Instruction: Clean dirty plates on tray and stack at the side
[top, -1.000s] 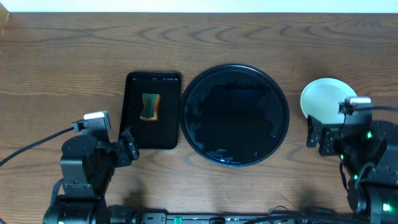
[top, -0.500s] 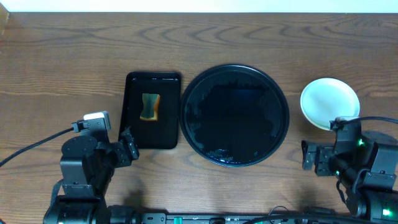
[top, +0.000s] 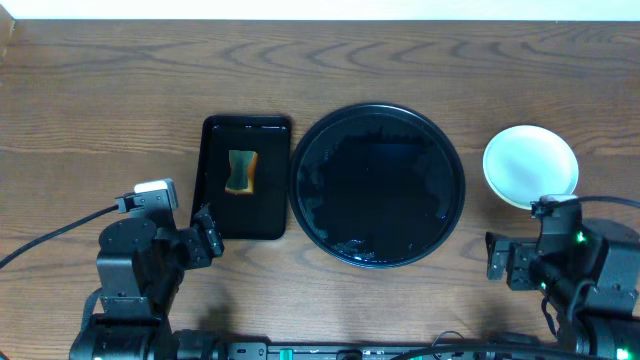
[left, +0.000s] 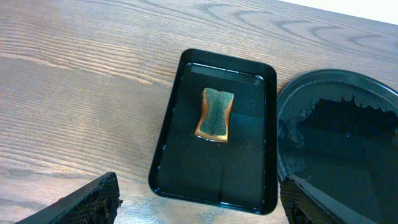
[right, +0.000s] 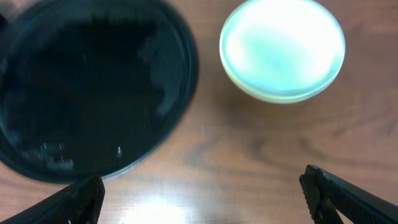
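- The plates (top: 530, 166) sit as a stack on the bare brown worktop (top: 120, 90), just to the right of the round black tray (top: 380, 255) and apart from its rim.
- In the right wrist view the top plate (right: 283, 46) is pale mint-blue, and a pale yellow edge shows beneath it along the near side. I cannot tell how many plates are in the stack.
- The glossy round tray is at the middle of the worktop, with wet-looking glints on its floor.
- A smaller rectangular black tray (top: 215, 210) lies just left of the round one, almost touching it. It carries 1 sponge (top: 242, 172), green on top with an orange side.
- The left tool (top: 207, 235) hovers near the front left corner of the rectangular tray. Its 2 fingers (left: 93, 202) are spread wide and hold nothing.
- The right tool (top: 503, 260) is in front of the plates, well clear of them. Its 2 fingers (right: 348, 199) are also parted wide, with only bare wood between them.
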